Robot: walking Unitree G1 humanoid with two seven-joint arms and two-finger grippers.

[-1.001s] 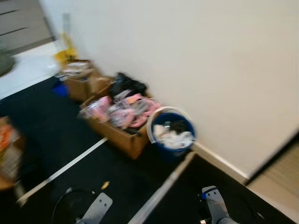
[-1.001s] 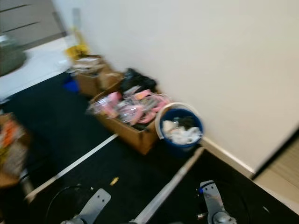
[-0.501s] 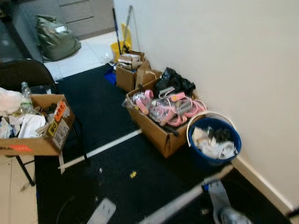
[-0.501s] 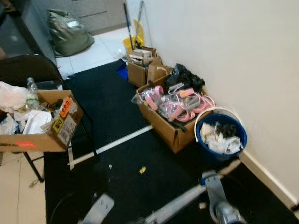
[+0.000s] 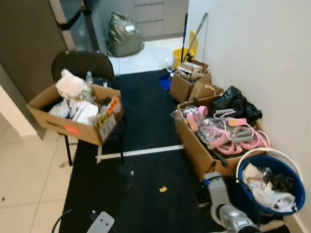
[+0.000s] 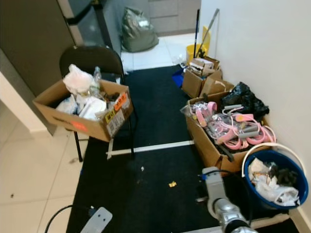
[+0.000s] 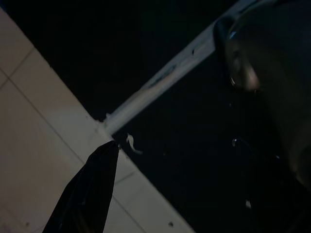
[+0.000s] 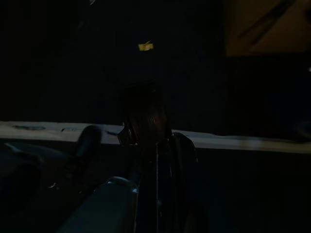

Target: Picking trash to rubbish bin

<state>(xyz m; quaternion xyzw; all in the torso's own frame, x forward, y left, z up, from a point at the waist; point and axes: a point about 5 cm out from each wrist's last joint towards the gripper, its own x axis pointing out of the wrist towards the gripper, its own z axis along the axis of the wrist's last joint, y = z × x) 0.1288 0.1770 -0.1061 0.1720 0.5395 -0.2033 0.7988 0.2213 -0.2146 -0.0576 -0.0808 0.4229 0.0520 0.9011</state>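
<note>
Camera swings left, your bin stays put; yellow scrap (image 5: 163,189) lies ahead-left of right pincer (image 8: 146,121), nearer arm; pincer state unclear.

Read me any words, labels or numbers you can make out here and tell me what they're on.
No text is legible.
Orange sticker on the cardboard box on the chair: too blurred to read.
Yellow and white labels on the same box: print too small.
Red label on its front: unreadable.

Black gripper finger (image 7: 87,194) over pale tiles (image 7: 39,145), dark carpet (image 7: 184,160) beside.
</note>
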